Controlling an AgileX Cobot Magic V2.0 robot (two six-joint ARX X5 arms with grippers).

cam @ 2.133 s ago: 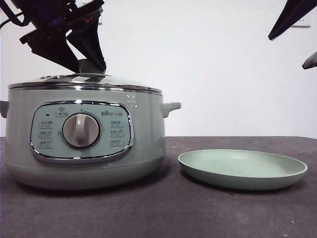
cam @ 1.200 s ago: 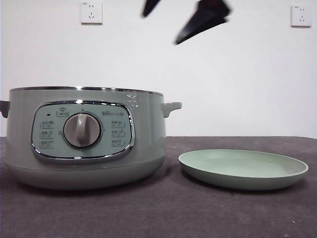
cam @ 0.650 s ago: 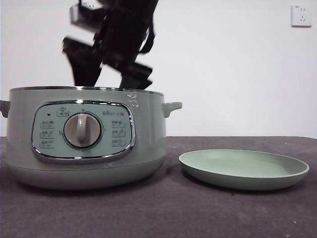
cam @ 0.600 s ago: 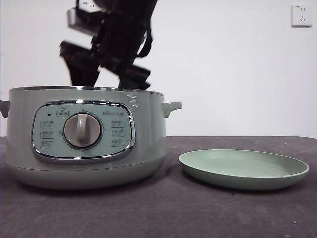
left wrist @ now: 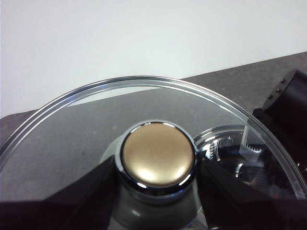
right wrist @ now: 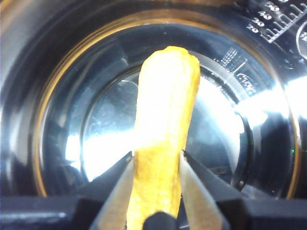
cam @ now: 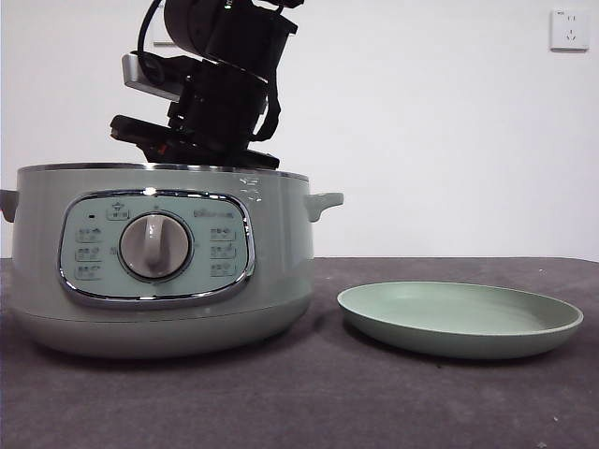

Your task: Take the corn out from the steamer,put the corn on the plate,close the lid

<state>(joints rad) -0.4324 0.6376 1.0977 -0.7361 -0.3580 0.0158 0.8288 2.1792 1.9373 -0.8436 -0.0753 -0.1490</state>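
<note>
The steamer stands at the left of the table with its top uncovered. My right arm reaches down into it from above, and the pot's wall hides its jaws in the front view. In the right wrist view the yellow corn lies over the shiny pot bottom, with my right gripper shut on its near end, a jaw against each side. My left gripper is shut on the knob of the glass lid, held away from the pot and out of the front view. The pale green plate lies bare to the steamer's right.
The steamer's side handle juts toward the plate. Dark tabletop runs along the front, and a white wall with a socket stands behind. Through the lid, the left wrist view shows part of the other arm.
The lid has left the steamer and the front view with the left arm. The right arm swung in from the right and has sunk into the pot, lower now than half a second ago.
</note>
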